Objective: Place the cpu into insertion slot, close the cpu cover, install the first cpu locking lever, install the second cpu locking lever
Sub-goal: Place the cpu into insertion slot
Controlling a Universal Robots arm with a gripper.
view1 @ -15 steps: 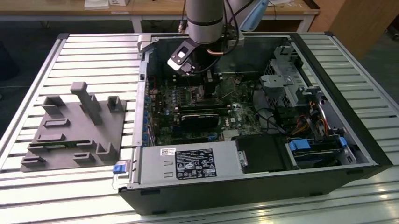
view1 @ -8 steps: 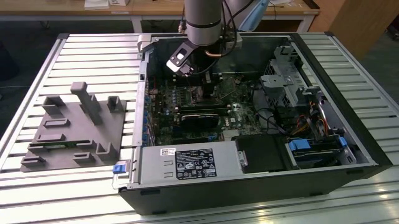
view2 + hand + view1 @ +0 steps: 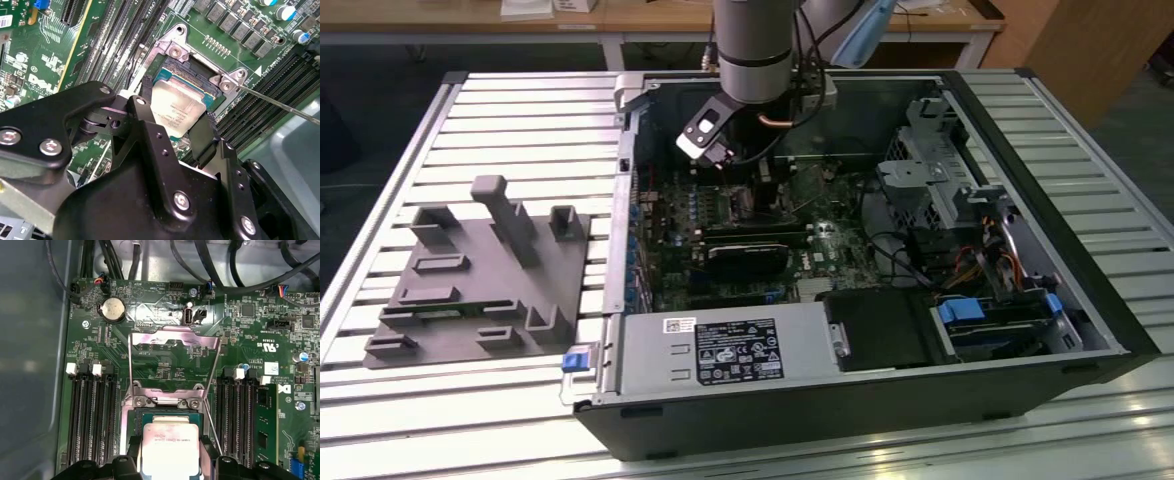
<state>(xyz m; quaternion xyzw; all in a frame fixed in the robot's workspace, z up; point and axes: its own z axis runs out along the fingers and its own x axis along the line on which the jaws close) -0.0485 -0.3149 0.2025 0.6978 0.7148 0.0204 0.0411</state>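
**Claw has the cpu gripped over the open slot**

Your claw [image 3: 175, 122] is closed onto the cpu [image 3: 176, 106]. In the second wrist view its two black fingers [image 3: 202, 137] press against opposite edges of the chip, and the dull silver top faces up between them. The cpu sits just over the insertion slot [image 3: 192, 80]. It covers the near part of the slot and leaves the far strip of dark socket and its bluish rim in sight. You cannot tell from either wrist view whether the chip's underside touches the socket.

In the first wrist view, the cpu cover [image 3: 145, 337] is swung open. It lies back from the slot on its hinge, and the green motherboard [image 3: 250, 330] shows through its window. In the second wrist view, a thin metal lever rod [image 3: 280, 102] slants away from one hinge corner of the socket, clear of the chip. Long black memory slots [image 3: 92, 420] run along both sides of the socket. A round coin battery [image 3: 113, 308] sits on the board beyond the opened cover.

In the exterior view, your arm [image 3: 754, 50] reaches down into the open computer case [image 3: 854, 410], which lies on its side on the slatted worktop [image 3: 520, 130]. A grey fixture block [image 3: 480, 275] with upright pegs rests on the worktop, just beside the case on the exterior view's left.
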